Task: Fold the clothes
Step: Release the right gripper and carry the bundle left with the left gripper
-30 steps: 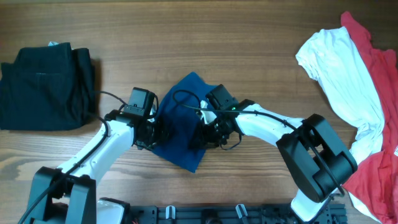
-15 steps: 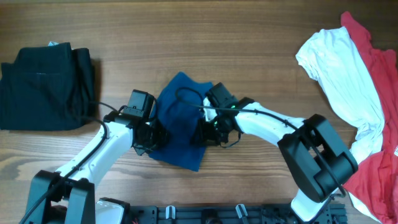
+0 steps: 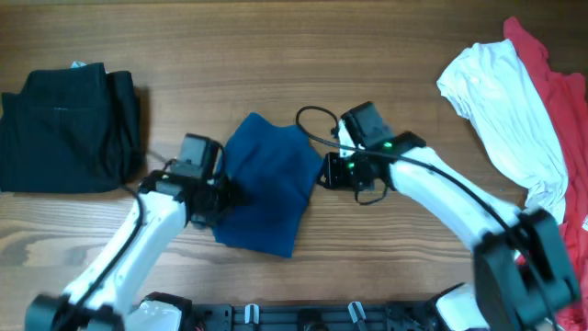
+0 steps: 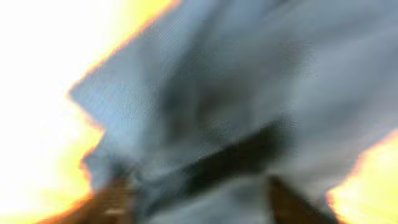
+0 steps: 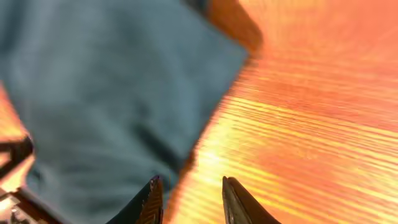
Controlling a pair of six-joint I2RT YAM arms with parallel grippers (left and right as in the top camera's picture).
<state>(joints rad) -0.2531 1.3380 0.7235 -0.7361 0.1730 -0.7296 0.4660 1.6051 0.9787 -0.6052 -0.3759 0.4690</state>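
Note:
A royal-blue garment (image 3: 266, 184) lies folded into a small packet at the table's middle, and it fills the blurred left wrist view (image 4: 236, 93). My left gripper (image 3: 220, 198) rests at the packet's left edge. Its fingers (image 4: 112, 199) stand wide apart, open, with cloth lying across the gap (image 4: 199, 205). My right gripper (image 3: 326, 175) sits just off the packet's right edge. It is open (image 5: 191, 193), with bare wood between its fingers; the left fingertip (image 5: 155, 193) overlaps the cloth's border (image 5: 112, 93). A folded black garment (image 3: 69, 129) lies at far left.
A crumpled white garment (image 3: 505, 110) lies on a red one (image 3: 565, 138) at the right edge. The arm bases and a black rail (image 3: 322, 317) line the table's front edge. Bare wooden table (image 3: 276, 55) stretches behind the blue packet.
My right gripper has come off the blue garment, moving right and opening. My left gripper has opened at the left edge. The blue packet has slid slightly left and lies flatter.

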